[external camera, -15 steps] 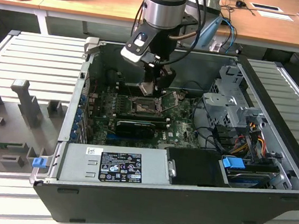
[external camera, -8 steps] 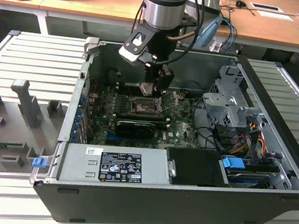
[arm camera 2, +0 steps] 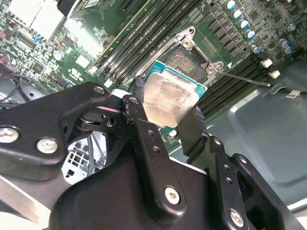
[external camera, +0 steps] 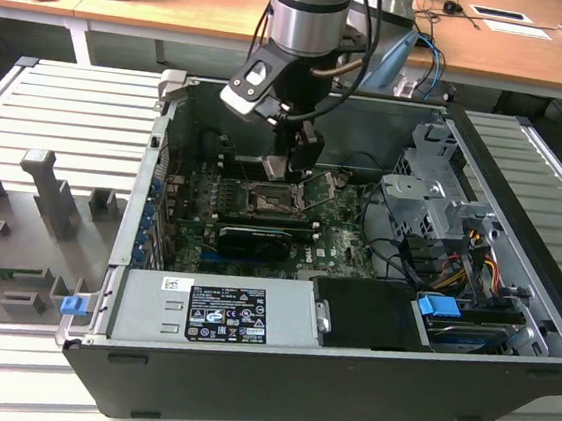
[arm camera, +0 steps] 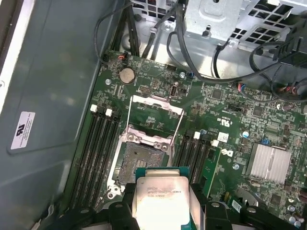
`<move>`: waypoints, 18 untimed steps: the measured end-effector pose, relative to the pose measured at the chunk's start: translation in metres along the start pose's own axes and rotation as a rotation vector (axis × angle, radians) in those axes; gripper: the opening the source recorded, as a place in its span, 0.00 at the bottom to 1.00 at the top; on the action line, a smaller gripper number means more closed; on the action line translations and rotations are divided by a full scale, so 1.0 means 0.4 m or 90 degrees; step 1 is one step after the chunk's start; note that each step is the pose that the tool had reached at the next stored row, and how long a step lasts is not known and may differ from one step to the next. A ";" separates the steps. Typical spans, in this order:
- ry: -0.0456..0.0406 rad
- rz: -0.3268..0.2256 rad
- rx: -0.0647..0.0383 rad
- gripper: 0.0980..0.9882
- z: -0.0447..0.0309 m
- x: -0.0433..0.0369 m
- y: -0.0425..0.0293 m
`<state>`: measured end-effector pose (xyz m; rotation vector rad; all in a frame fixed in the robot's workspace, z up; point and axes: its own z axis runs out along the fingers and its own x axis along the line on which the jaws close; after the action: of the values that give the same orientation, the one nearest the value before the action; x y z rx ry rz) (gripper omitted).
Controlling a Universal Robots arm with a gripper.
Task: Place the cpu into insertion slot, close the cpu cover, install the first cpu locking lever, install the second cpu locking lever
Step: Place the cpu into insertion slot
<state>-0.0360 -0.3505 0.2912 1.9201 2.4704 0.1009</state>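
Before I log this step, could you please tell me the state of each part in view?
cpu: held in the jaws, not seated.
gripper: jaws shut on the cpu.
insertion slot: empty, uncovered.
cpu cover: hinged open.
computer case: open, interior exposed.

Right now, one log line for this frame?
gripper: shut on cpu | cpu: held above empty insertion slot | cpu cover: open

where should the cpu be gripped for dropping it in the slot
By two opposite side edges, coming from above. The cpu is a thin flat square, so fingers pinching its edges, as here, probably leave the underside clear to face the open slot.
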 end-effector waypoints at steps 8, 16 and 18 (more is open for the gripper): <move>-0.0042 0.073 -0.002 0.48 0.005 0.000 0.000; -0.0059 0.103 -0.003 0.48 0.026 -0.001 -0.002; -0.0059 0.103 -0.003 0.48 0.029 -0.001 -0.002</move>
<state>-0.0360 -0.3505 0.2794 2.1096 2.3038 0.0990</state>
